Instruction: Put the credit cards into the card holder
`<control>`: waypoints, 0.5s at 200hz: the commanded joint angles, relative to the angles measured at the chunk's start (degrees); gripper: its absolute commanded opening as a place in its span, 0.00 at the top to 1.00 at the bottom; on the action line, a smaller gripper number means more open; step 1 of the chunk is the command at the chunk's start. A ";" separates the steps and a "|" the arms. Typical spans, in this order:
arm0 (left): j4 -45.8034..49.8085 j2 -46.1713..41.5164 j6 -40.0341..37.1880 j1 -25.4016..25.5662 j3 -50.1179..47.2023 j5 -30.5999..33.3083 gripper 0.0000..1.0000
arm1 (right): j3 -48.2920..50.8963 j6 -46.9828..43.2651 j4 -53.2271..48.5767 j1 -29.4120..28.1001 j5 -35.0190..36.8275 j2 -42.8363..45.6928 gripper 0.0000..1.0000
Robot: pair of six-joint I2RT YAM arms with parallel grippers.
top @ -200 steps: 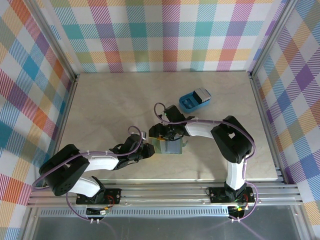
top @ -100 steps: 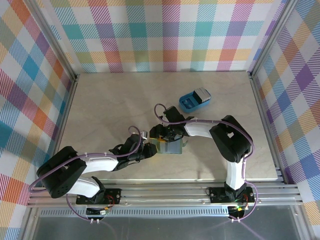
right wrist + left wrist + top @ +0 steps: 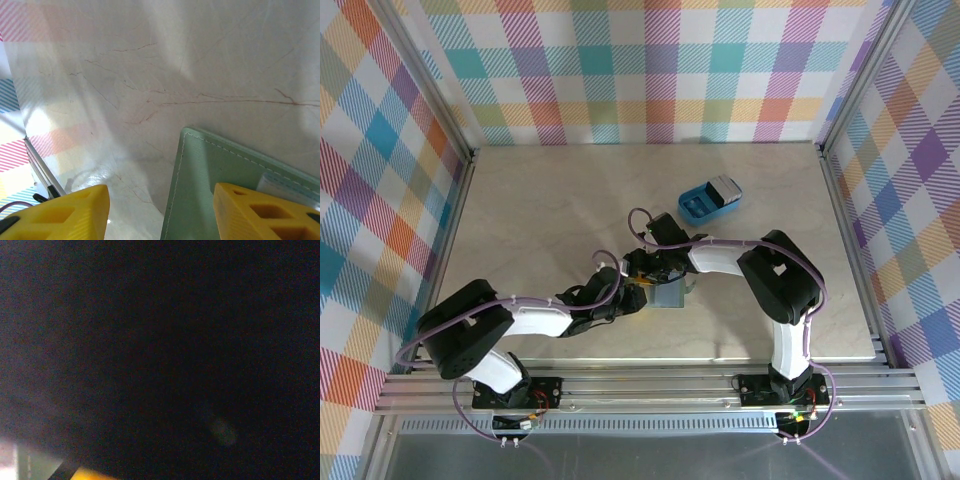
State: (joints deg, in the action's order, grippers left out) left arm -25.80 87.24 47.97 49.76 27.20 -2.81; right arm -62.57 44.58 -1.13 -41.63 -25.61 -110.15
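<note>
Top external view shows my left gripper (image 3: 632, 297), nearly shut though what it pinches I cannot tell, has slid right against the card holder (image 3: 667, 293) mid-table, where my half-open right gripper (image 3: 160, 210) straddles its edge.

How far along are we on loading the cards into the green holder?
Partly done: one pale card sits tucked in the card holder. In hand: the right gripper straddles the holder's edge while the left gripper meets it. Left: cards in the blue tray.
</note>
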 commanded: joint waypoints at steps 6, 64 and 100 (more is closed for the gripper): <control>-2.44 2.67 -1.80 0.53 0.77 1.34 0.85 | 0.87 -0.23 0.39 -0.25 -0.48 1.60 0.43; -1.36 2.15 -2.71 0.52 0.50 2.90 0.85 | 4.94 -2.62 -4.09 1.12 4.73 12.44 0.41; -2.72 2.65 -2.03 0.54 -0.30 2.72 0.85 | 6.51 -4.63 -11.53 2.73 9.86 15.67 0.40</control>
State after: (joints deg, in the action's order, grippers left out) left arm -28.23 89.52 46.61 49.76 27.20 -0.12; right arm -56.71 42.59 -7.18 -39.57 -19.44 -96.12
